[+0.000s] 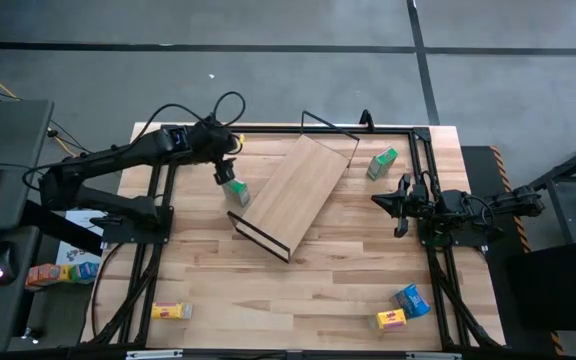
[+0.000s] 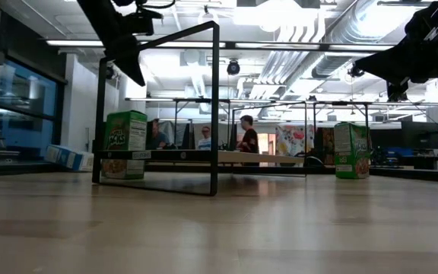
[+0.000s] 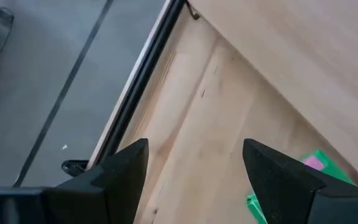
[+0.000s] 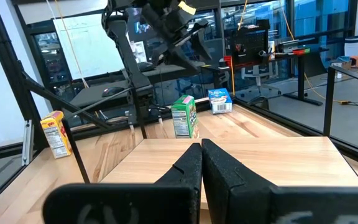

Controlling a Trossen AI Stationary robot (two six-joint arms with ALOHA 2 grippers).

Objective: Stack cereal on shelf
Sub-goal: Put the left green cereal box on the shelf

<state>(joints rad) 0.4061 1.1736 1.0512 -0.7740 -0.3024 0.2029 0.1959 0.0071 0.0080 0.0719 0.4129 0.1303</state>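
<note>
We see the shelf (image 1: 296, 192) lying at a slant across the far middle of the table (image 1: 298, 300), its black wire frame (image 1: 258, 236) standing up at both ends. Our left gripper (image 1: 225, 172) hangs above the table just beside the shelf's left edge, its fingers (image 3: 120, 171) spread well apart and holding nothing. Right below it stands a green box (image 1: 236, 190), apart from the fingers and close against the shelf's side; in the left wrist view only a corner of it (image 3: 319, 163) shows past one finger. Our right gripper (image 1: 388, 199) waits over the right side of the table, pointing toward the shelf, with its fingers pressed together and nothing between them. A second green box (image 1: 382, 162) sits at the far right, off the shelf's far end. A blue box (image 1: 412, 299) and a yellow box (image 1: 392, 319) lie touching or nearly so, as far as we can tell, at the near right corner, and another yellow box (image 1: 171, 312) lies at the near left. In the right wrist view one more blue box (image 4: 219, 101) rests on the table past the green one
</note>
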